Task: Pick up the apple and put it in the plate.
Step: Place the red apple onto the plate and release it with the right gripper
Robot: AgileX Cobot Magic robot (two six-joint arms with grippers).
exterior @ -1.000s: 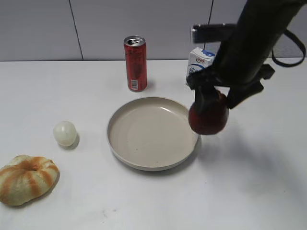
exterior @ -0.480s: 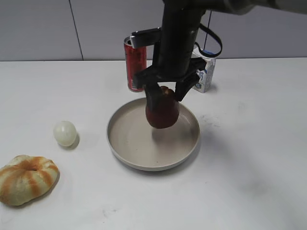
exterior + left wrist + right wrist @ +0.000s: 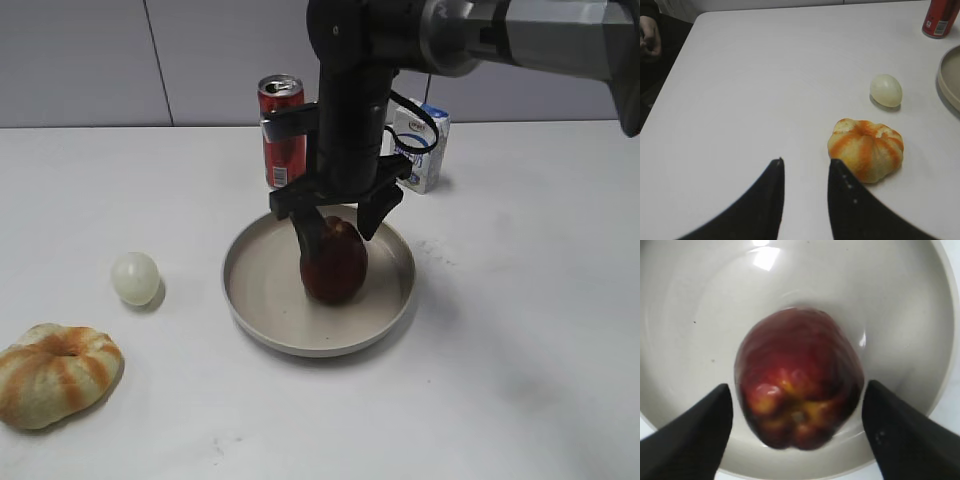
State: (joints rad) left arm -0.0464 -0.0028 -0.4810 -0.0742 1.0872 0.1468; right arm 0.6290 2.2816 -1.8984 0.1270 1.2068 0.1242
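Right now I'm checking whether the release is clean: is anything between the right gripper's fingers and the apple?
No. In the right wrist view the right gripper stands open around the apple, with only bare plate showing in each gap.

White table (image 3: pixel 560 380); grey panelled wall (image 3: pixel 80 60) behind, seams visible.

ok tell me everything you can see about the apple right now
The apple is dark maroon-red, glossy and lumpy, with a yellowish-orange patch around its dimpled top. It stands upright inside the beige plate, near the middle, apparently resting on the plate's floor. The right tool straddles its top with jaws spread; the wrist view shows gaps on both sides, so nothing grips it.
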